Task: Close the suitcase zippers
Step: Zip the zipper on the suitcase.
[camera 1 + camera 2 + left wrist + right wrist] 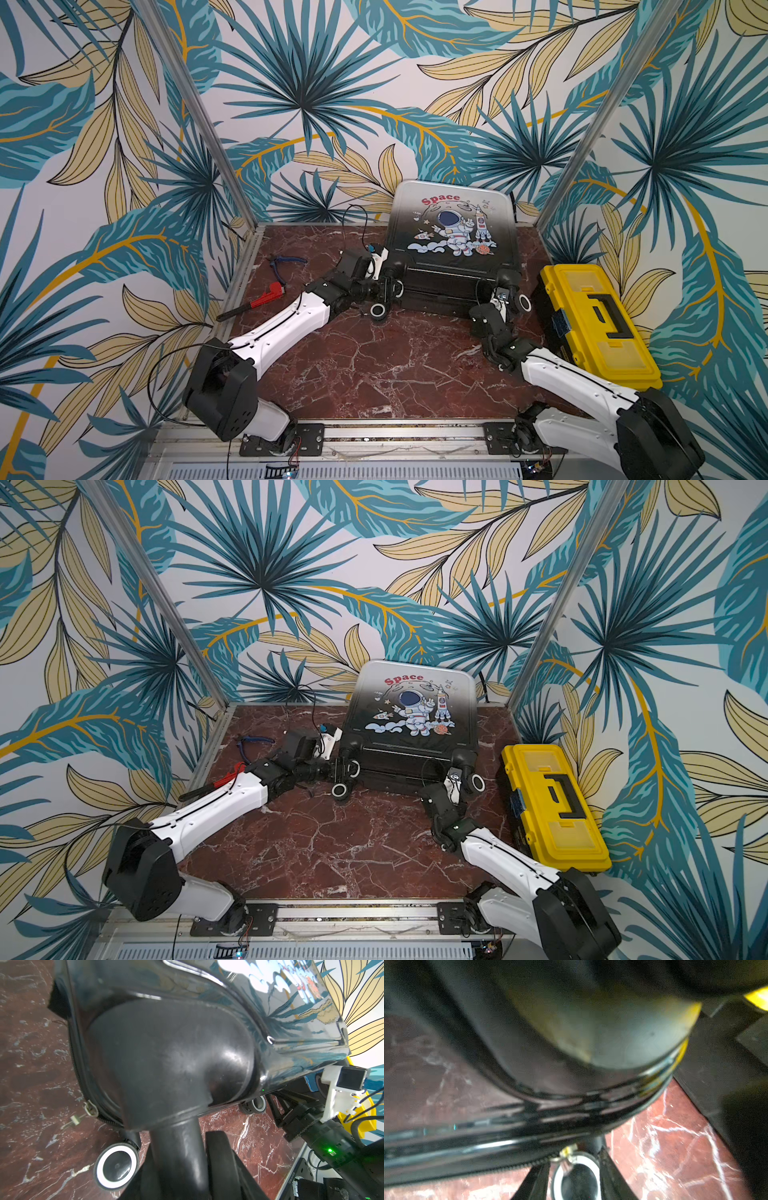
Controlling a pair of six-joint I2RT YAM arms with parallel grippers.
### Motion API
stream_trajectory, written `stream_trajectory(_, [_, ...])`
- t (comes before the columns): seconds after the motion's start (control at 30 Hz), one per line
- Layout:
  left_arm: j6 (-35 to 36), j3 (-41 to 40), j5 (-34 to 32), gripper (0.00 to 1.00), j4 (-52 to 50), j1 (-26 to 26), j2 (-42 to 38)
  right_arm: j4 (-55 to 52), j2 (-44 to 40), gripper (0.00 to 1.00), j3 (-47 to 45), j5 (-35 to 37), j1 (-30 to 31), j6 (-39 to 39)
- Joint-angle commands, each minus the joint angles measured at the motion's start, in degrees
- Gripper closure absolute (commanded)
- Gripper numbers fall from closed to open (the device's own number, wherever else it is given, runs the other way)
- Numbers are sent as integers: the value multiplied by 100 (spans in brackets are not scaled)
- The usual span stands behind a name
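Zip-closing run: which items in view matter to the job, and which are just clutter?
Job:
- suitcase
- zippers, with a pull at each wheel-end corner

Lying about:
- toolbox, beside the suitcase
- pliers
- wrench

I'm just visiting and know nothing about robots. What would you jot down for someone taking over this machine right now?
Left gripper: looks clamped on a wheel leg at a near corner of the suitcase.
Right gripper: jaws apart on either side of a zipper pull, not gripping yet.
Suitcase: on the table, printed side up, beside the yellow toolbox.
Done: halves together; second pull sits near the left gripper's corner.
To do: grip the pulls and zip the near seam, which looks unzipped.
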Motion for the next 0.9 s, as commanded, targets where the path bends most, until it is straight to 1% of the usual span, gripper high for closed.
stream_trajectory(0.0, [970, 184, 928, 77, 542, -158, -150, 1682, 49, 60, -342, -37, -99, -342])
stream_trajectory(0.07, [966, 166, 974, 77, 541, -133, -152, 2005, 98, 60, -352, -67, -105, -496])
stream_trajectory(0.13, [972, 164, 994, 77, 543, -108, -157, 2007, 178, 65, -264, -84, -143, -599])
stream_trajectory(0.3, [992, 149, 1061, 77, 555, -97, -117, 2079, 213, 90, -272, -70, -229, -710])
stream_trajectory(0.37, [999, 138, 1076, 77, 553, -104, -118, 2065, 163, 98, -281, -145, -233, -780])
stream_trajectory(0.4, [1001, 140, 1083, 77, 555, -100, -111, 2058, 132, 100, -289, -241, -233, -823])
stream_trajectory(0.53, [1002, 150, 1071, 77, 569, -99, -98, 2032, 46, 100, -299, -759, -232, -1015])
stream_trajectory(0.87, [905, 222, 1125, 77, 629, -95, -14, 1296, 63, 100, 118, -3158, -57, -918])
